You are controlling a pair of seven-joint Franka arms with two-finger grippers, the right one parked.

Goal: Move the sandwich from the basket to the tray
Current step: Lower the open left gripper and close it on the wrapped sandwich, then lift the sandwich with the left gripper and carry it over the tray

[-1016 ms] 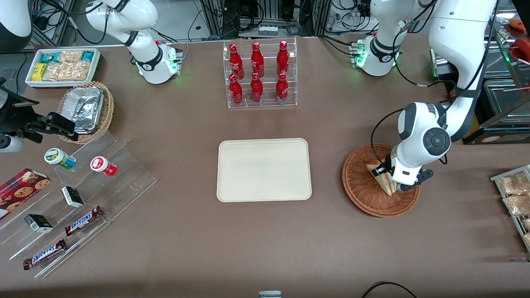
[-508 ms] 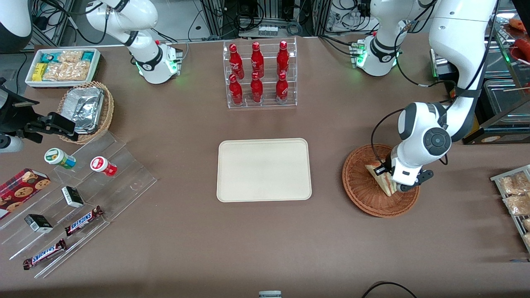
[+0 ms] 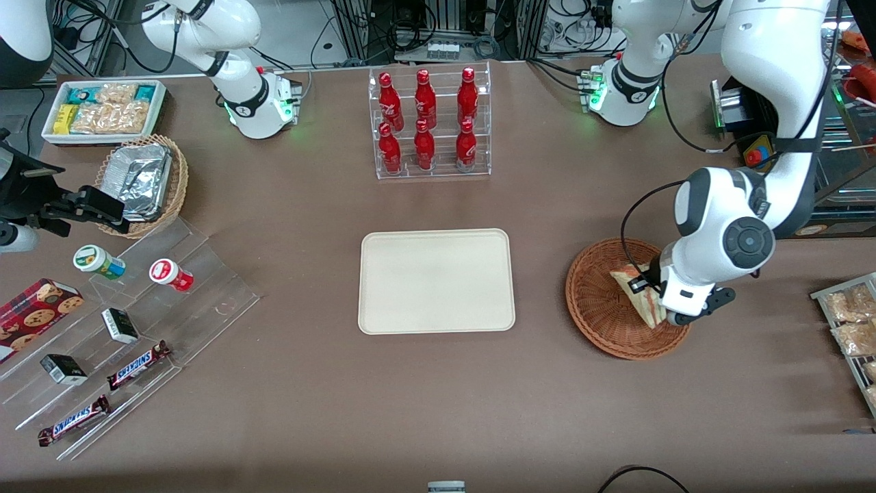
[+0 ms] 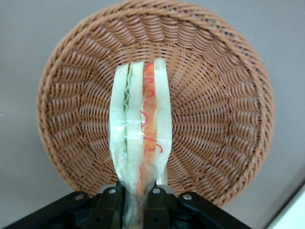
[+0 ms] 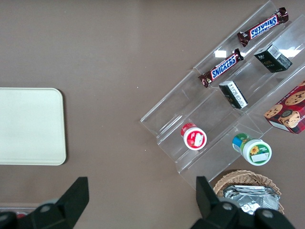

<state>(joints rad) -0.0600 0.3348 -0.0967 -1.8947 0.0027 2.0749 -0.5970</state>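
Note:
The sandwich (image 3: 640,293), a plastic-wrapped white-bread wedge with green and red filling (image 4: 140,138), hangs above the reddish-brown wicker basket (image 3: 599,308). My left gripper (image 3: 655,301) is shut on the sandwich's narrow end, with a finger (image 4: 108,206) pressing in on each side. In the wrist view the whole round basket (image 4: 214,105) shows beneath the lifted sandwich. The cream tray (image 3: 436,281) lies flat at the table's middle, toward the parked arm's end from the basket, with nothing on it.
A clear rack of red bottles (image 3: 429,123) stands farther from the front camera than the tray. A wire rack with bagged snacks (image 3: 852,322) sits at the working arm's table edge. Stepped acrylic shelves with snacks (image 3: 123,322) and a foil-filled tan basket (image 3: 140,181) lie toward the parked arm's end.
The gripper has risen with the sandwich held in it, lifting the wedge off the basket floor; the arm's wrist shifted slightly toward the working arm's end.

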